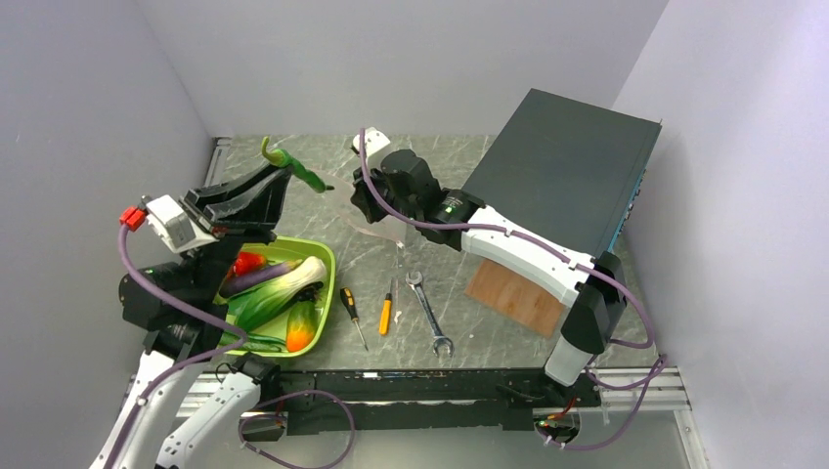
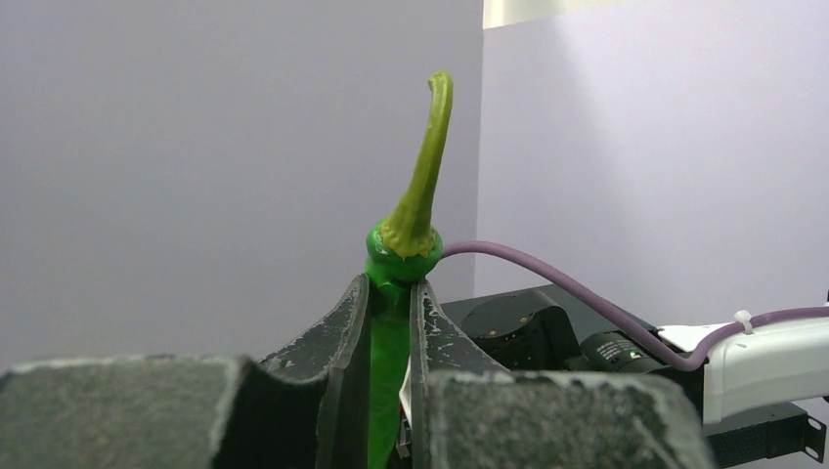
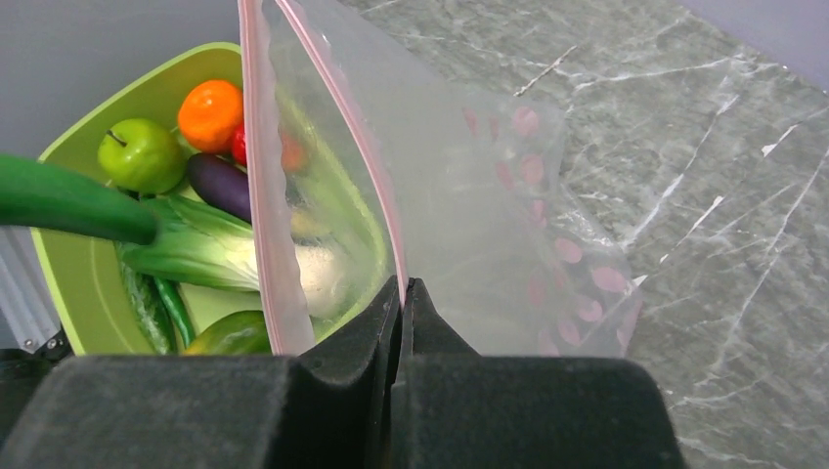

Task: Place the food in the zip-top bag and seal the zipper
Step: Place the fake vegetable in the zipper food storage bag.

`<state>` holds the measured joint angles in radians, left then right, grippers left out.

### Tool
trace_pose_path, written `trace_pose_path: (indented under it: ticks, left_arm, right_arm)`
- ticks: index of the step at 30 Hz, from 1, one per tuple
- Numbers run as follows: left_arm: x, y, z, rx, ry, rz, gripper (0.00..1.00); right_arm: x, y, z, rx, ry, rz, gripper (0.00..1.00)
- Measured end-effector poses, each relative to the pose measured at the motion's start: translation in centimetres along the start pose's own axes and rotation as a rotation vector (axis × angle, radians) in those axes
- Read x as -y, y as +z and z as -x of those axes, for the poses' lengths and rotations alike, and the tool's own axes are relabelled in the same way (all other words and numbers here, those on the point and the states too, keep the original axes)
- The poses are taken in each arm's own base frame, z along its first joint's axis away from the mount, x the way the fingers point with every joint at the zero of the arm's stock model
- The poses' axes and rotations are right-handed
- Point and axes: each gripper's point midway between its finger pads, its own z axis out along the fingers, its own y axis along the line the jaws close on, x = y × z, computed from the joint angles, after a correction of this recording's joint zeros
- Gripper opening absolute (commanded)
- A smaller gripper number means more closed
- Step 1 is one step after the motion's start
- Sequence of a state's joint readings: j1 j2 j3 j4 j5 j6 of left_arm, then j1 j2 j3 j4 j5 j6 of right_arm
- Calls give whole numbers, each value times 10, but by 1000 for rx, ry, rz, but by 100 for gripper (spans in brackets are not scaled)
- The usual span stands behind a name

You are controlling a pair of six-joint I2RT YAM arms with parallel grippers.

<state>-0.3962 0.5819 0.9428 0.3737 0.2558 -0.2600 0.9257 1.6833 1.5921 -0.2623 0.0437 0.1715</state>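
My left gripper (image 1: 283, 176) is shut on a curved green pepper (image 1: 296, 166) and holds it in the air above the table, left of the bag. In the left wrist view the pepper (image 2: 414, 220) stands between my fingers (image 2: 344, 327), stem up. My right gripper (image 3: 403, 285) is shut on one lip of the clear zip-top bag (image 3: 489, 195), holding its mouth open. The pinkish zipper (image 3: 337, 112) runs up from the jaws. The bag (image 1: 379, 233) shows only faintly from above. The rest of the food lies in the lime-green tray (image 1: 327, 256): a green apple (image 3: 142, 154), an orange (image 3: 210, 112) and others.
Two screwdrivers (image 1: 352, 315) (image 1: 387, 311) and a wrench (image 1: 430, 313) lie on the marble table in front of the bag. A wooden board (image 1: 513, 293) and a large black box (image 1: 567, 166) stand at the right, under and behind my right arm.
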Motion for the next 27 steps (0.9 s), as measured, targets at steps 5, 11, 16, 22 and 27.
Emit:
trace_pose_path:
  ticks: [5, 11, 16, 22, 27]
  left_arm:
    - [-2, 10, -7, 6, -17, -10, 0]
    - [-6, 10, -13, 15, -15, 4, 0]
    - [-17, 5, -34, -11, -24, 50, 0]
    - [-35, -8, -75, -63, -76, 138, 0]
    - [-50, -23, -107, -74, -175, 234, 0]
  right_arm:
    - [-3, 0, -1, -6, 12, 17, 0]
    - [-4, -1, -2, -11, 18, 22, 0]
    - [-6, -1, -2, -14, 28, 35, 0]
    - [-7, -2, 0, -18, 56, 62, 0]
    - [-7, -4, 10, -10, 129, 101, 0]
